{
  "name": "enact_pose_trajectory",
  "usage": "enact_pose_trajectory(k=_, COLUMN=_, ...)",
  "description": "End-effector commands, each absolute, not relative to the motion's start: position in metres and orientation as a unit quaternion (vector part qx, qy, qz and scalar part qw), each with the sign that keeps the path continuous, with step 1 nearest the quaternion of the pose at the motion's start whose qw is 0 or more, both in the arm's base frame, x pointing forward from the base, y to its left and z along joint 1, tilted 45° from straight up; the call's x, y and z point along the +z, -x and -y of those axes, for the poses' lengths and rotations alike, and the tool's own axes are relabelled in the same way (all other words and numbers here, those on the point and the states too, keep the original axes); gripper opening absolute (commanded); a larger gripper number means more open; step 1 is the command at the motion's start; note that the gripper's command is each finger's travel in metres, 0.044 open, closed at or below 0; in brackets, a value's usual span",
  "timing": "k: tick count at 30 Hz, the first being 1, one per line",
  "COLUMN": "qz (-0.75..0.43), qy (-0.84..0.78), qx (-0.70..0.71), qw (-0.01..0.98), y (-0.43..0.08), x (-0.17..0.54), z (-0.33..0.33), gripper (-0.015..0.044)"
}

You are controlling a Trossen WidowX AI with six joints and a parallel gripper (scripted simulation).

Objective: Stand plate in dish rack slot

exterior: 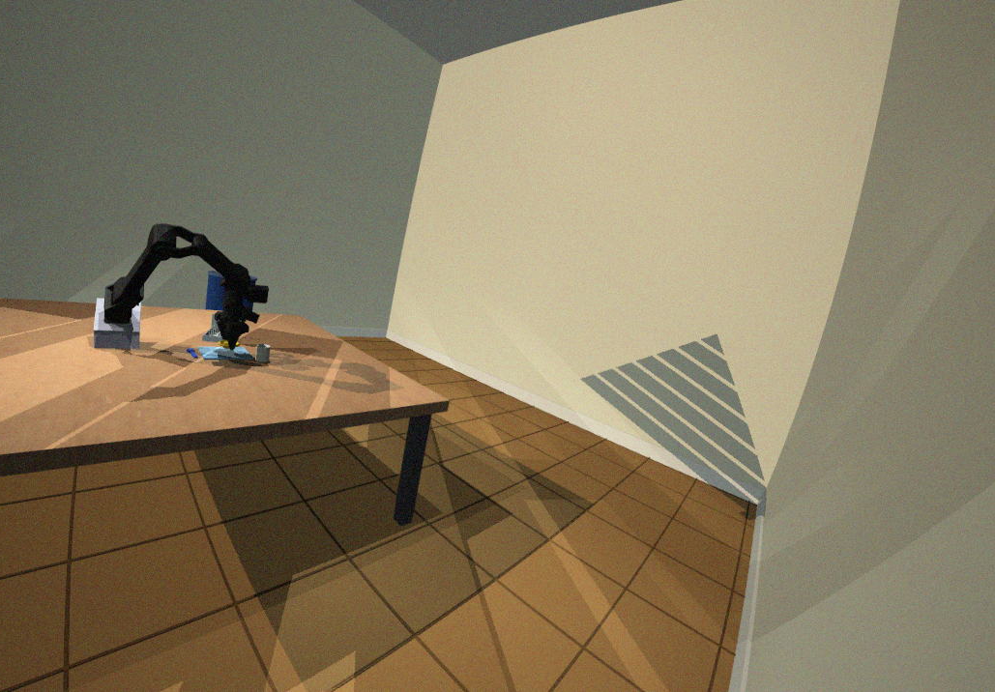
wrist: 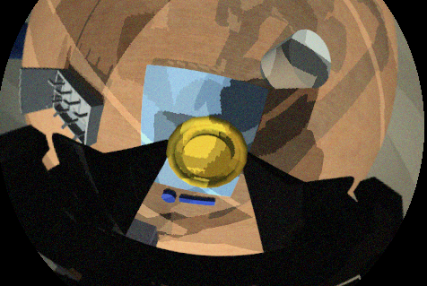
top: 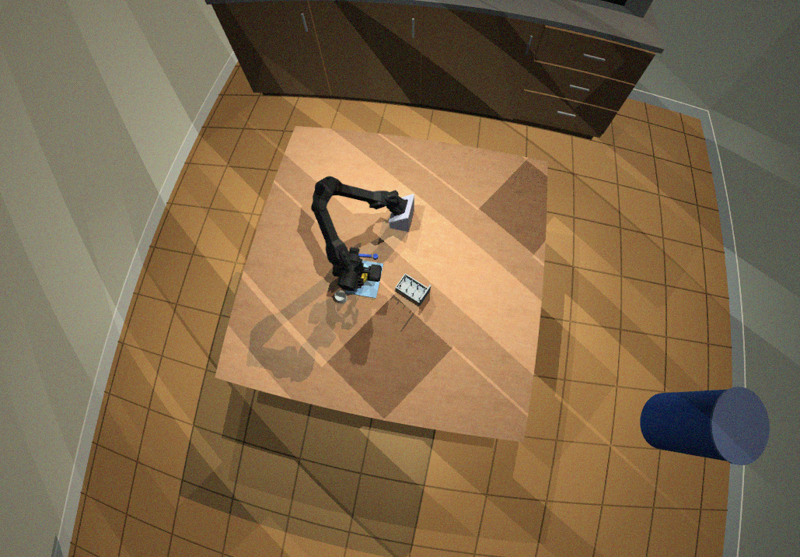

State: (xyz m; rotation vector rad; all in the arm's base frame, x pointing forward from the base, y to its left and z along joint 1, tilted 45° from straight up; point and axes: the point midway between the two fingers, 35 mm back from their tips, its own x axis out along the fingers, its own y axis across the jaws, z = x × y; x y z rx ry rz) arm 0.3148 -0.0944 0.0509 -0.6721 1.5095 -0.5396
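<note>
The small yellow plate (top: 364, 277) (exterior: 226, 343) (wrist: 207, 151) is roughly level, a little above the light blue cloth (top: 372, 289) (exterior: 209, 353) (wrist: 184, 86). My gripper (top: 361, 278) (exterior: 230, 346) (wrist: 206, 151), pointing down, is shut on the plate, with one black finger at each side of its rim in the wrist view. The arm partly hides the plate in the top and exterior views. The grey dish rack (top: 412, 287) (exterior: 210, 335) (wrist: 38, 91) stands to the right of the cloth in the top view and at the left in the wrist view. Its short rails stand up, with no plate between them.
A pale cup (top: 340, 296) (exterior: 262, 353) (wrist: 296, 64) stands beside the cloth, close to the gripper. A blue spoon-like thing (top: 366, 256) (exterior: 191, 353) (wrist: 197, 200) lies at the cloth's other side. A blue bin (top: 679, 423) (exterior: 220, 290) stands beyond the table.
</note>
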Motion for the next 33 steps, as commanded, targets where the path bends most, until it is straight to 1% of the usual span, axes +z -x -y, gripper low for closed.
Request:
enact_pose_trajectory(k=1, qz=-0.661, qy=0.293, qx=-0.234, qw=0.650, y=-0.320, x=0.063, z=0.080, gripper=0.0014)
enact_pose_trajectory(k=2, qz=-0.662, qy=0.292, qx=-0.234, qw=0.650, y=-0.321, x=0.066, z=0.076, gripper=0.0000)
enact_pose_trajectory(k=33, qz=-0.662, qy=0.295, qx=-0.237, qw=0.647, y=-0.326, x=0.154, z=-0.013, gripper=0.0000)
